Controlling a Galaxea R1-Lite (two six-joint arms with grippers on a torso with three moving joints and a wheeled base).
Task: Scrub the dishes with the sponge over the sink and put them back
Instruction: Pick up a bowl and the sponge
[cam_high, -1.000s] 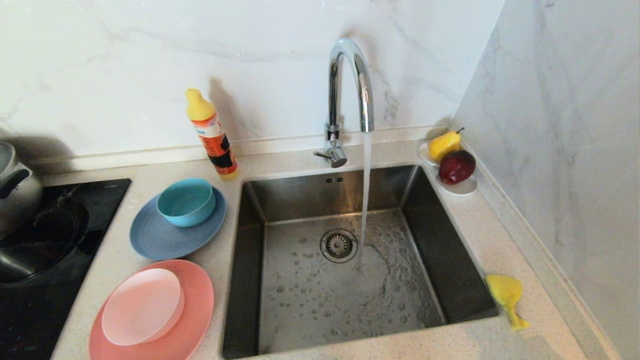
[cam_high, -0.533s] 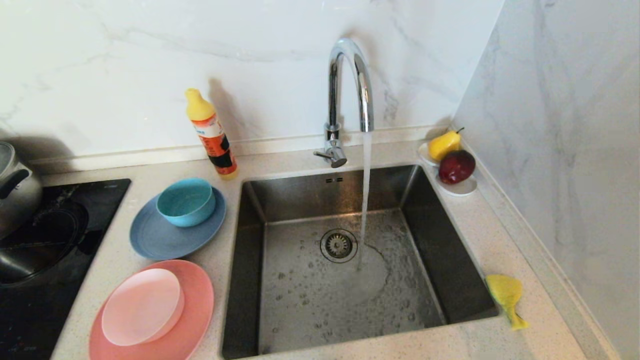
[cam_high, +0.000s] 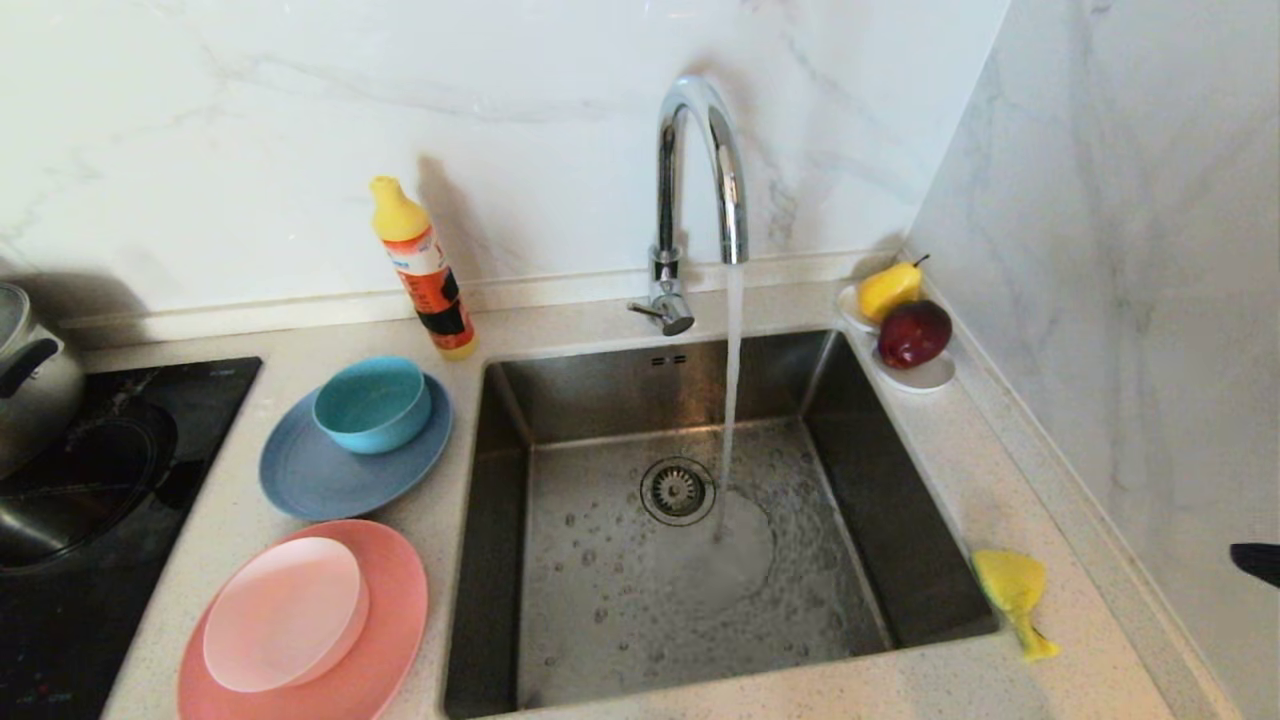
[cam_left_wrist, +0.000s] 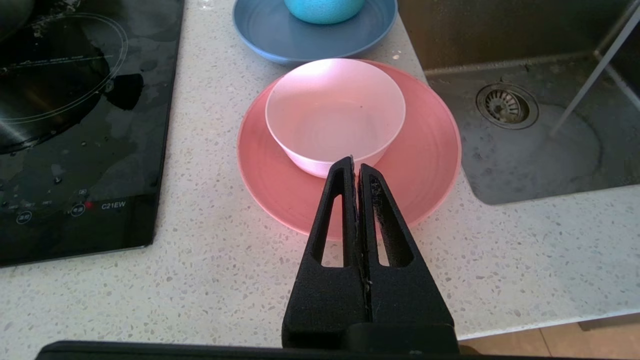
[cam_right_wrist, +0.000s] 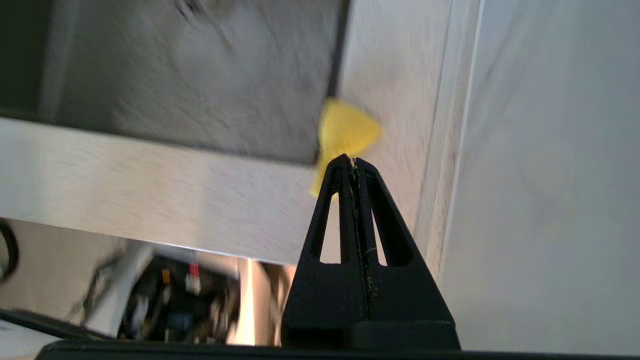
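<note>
Right pincer (cam_right_wrist: 353, 161): fingers pressed fully together, gripping nothing; it hangs off the worktop's front edge on the right side, pointed toward the sponge and not touching it. In the head view only a dark sliver shows at the right border.
Left pincer (cam_left_wrist: 356, 162): fingers fully together, empty, parked above the front of the worktop facing the pink dishes.
Sponge (cam_high: 1012, 590): lies on the worktop (cam_high: 950, 680) at the sink's near right corner, just beside the rim; yellow, crumpled, with a thin tail toward the front.
Sponge handling: likely light, soft and squashy, perhaps wet. Best taken across its fuller body, not the thin tail, after the fingers spread.
Salmon-pink plate (cam_high: 385, 640): near left of the sink, flat on the worktop.
Pale pink plate (cam_high: 285, 612): rests on the salmon-pink plate; from the left wrist it looks deep, like a bowl.
Dish handling: plastic, so probably light, stiff and slick when wet; pinch at the rim.
Sink (cam_high: 500, 520): water runs from the faucet (cam_high: 700, 170) beside the drain.
Grey-blue plate (cam_high: 320, 480): farther back on the left.
Teal bowl (cam_high: 372, 403): sits on the grey-blue plate.
Progress: no dish taken up yet.
</note>
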